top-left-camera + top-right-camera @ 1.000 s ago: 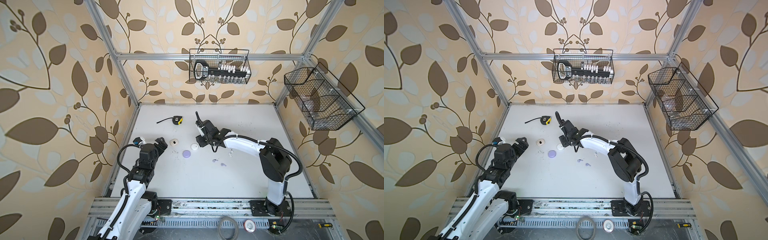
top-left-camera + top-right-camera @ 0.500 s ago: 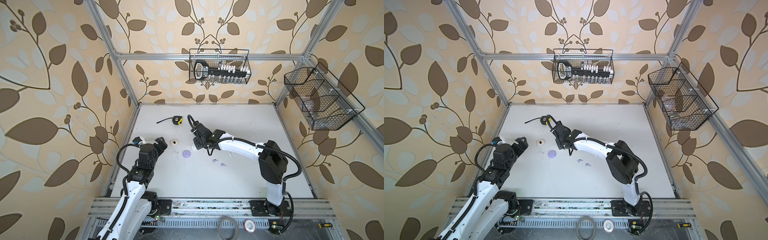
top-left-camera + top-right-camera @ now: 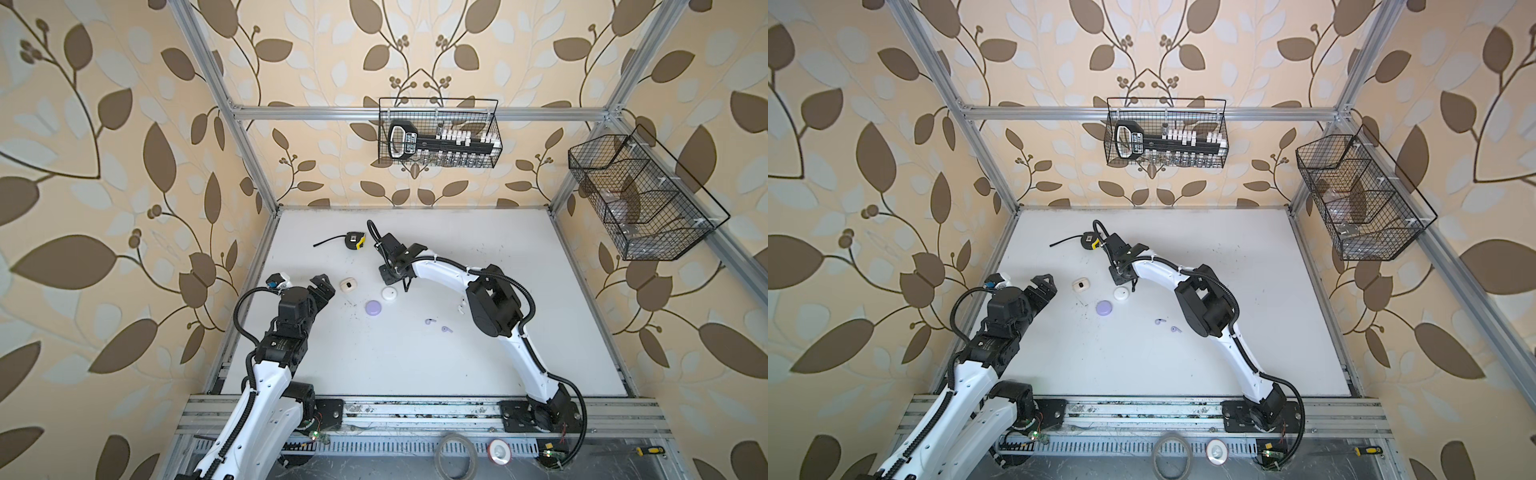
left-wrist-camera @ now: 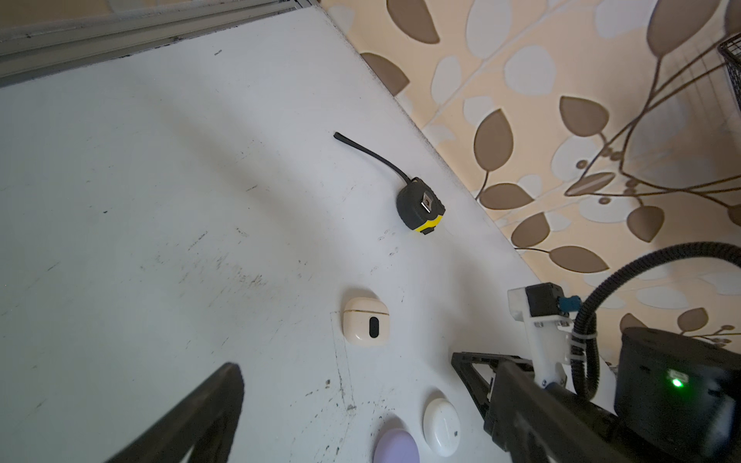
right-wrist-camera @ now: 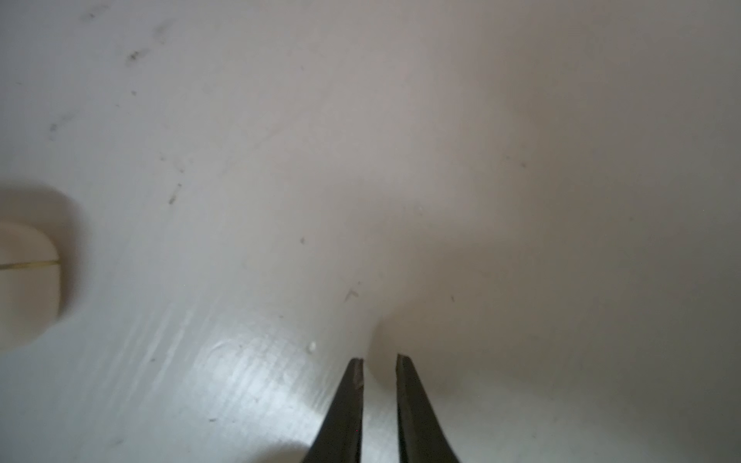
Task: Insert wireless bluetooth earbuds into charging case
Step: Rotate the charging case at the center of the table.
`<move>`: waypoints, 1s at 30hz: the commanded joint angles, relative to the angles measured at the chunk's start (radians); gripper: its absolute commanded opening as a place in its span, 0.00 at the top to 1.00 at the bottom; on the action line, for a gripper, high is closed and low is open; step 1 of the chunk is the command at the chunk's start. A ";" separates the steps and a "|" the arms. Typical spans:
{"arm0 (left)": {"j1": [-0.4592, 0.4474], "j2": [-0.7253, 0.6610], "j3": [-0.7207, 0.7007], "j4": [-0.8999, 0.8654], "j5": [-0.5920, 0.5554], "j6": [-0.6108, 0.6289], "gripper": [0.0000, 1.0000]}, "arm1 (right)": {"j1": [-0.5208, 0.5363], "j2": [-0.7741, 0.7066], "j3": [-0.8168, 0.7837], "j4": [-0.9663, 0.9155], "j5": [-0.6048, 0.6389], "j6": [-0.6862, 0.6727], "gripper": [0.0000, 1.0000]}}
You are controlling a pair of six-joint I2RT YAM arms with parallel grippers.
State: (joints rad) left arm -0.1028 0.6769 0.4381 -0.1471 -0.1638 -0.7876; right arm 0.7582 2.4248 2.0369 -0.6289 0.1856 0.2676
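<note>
lilac earbuds (image 3: 430, 321) lie loose on the white desk (image 3: 457, 365) beside the right arm's elbow (image 3: 492, 307), apart from the closed lilac case (image 3: 372, 307). right hand (image 5: 379, 360), tips almost pressed together around nothing visible, points down beside the white case (image 3: 389, 294); left hand (image 3: 326, 286) stands spread near the cream case (image 3: 348, 285).

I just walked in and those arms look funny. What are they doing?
Two robot arms are here to pack earbuds into cases. The right gripper hangs beside the white case, fingers nearly together; whether it pinches anything is unclear. The left gripper is open by the cream case. Two lilac earbuds and two white earbuds lie loose on the table.
</note>
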 commanded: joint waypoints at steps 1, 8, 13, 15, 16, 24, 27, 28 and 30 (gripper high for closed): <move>0.009 -0.002 0.037 0.022 -0.003 0.010 0.01 | 0.010 0.026 0.065 -0.045 -0.026 -0.024 0.82; 0.009 0.019 0.040 0.031 0.012 0.002 0.01 | 0.031 -0.013 -0.031 -0.023 -0.020 -0.031 0.84; 0.009 0.010 0.041 0.022 0.013 0.001 0.01 | 0.047 -0.054 -0.117 -0.008 0.011 -0.021 0.85; 0.009 -0.001 0.039 0.016 0.010 0.001 0.01 | 0.047 -0.065 -0.140 -0.009 0.027 -0.012 0.86; 0.009 -0.007 0.040 0.012 0.009 0.002 0.01 | 0.047 -0.071 -0.149 -0.014 0.037 -0.006 0.86; 0.009 -0.025 0.036 0.010 0.004 0.002 0.01 | 0.055 -0.196 -0.342 0.044 0.051 0.018 0.88; 0.009 -0.016 0.038 0.011 0.005 -0.001 0.01 | 0.068 -0.249 -0.413 0.082 0.022 0.023 0.88; 0.009 -0.014 0.038 0.009 0.005 -0.001 0.01 | 0.074 -0.264 -0.438 0.099 0.005 0.020 0.88; 0.009 -0.015 0.039 0.006 0.002 -0.001 0.01 | 0.089 -0.284 -0.464 0.115 -0.005 0.021 0.87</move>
State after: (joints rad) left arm -0.1028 0.6624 0.4381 -0.1486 -0.1585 -0.7879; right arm 0.8211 2.1826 1.6066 -0.5491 0.2119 0.2810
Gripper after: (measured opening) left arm 0.988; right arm 0.126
